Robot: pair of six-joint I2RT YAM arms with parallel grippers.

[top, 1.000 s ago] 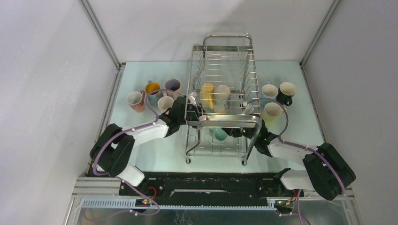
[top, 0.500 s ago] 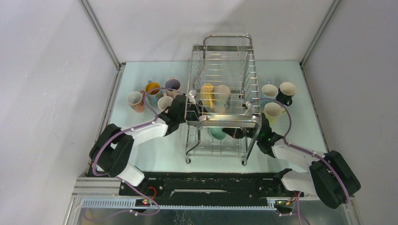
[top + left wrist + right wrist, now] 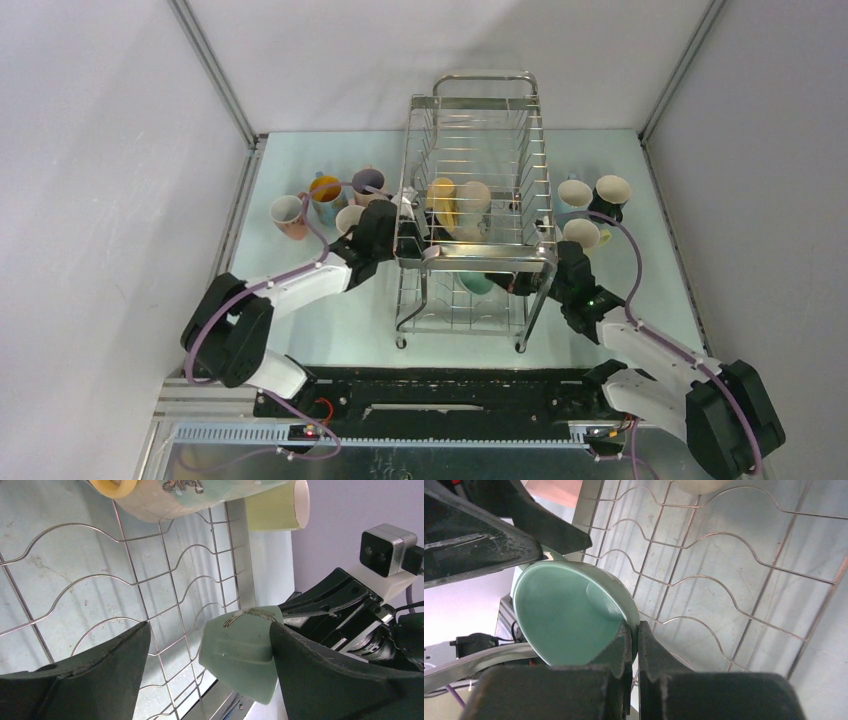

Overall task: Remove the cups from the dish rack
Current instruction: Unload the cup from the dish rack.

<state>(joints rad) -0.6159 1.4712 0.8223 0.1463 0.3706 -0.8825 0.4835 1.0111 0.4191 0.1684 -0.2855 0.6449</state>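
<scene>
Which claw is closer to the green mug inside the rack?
Right. The right gripper is shut on the rim of the green mug. The left gripper is open, one finger either side of it.

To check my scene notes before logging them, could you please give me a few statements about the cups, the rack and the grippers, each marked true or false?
1. The right gripper is shut on the rim of the pale green cup. True.
2. The left gripper is shut on a yellow cup. False: it is open and holds nothing.
3. A yellow cup sits in the dish rack. True.
4. The black cup stands left of the rack. False: it stands on the table to the right of the rack, beside the light blue cup.
</scene>
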